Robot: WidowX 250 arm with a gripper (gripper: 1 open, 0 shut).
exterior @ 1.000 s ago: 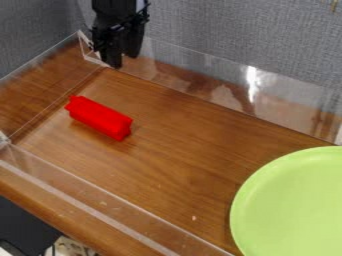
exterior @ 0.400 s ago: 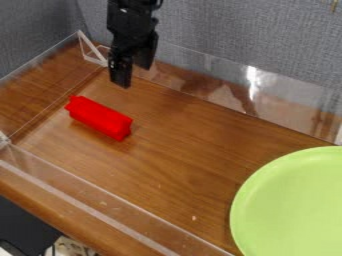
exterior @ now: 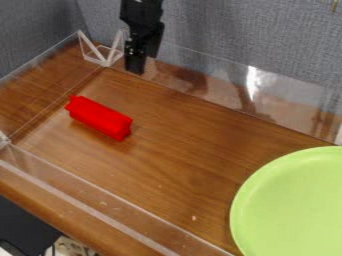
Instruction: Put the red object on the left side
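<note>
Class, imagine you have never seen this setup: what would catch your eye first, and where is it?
Probably the bright red object, lying alone on the left part of the brown tabletop. Next, the big lime-green plate cut off at the lower right corner, and the black gripper hanging at the back wall.

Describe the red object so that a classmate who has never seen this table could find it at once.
Start at the brown wooden tabletop walled with clear acrylic. Opposite the big lime-green plate, towards the left end, lies the red object. It is a small bright red bar, the only red thing there.
</note>
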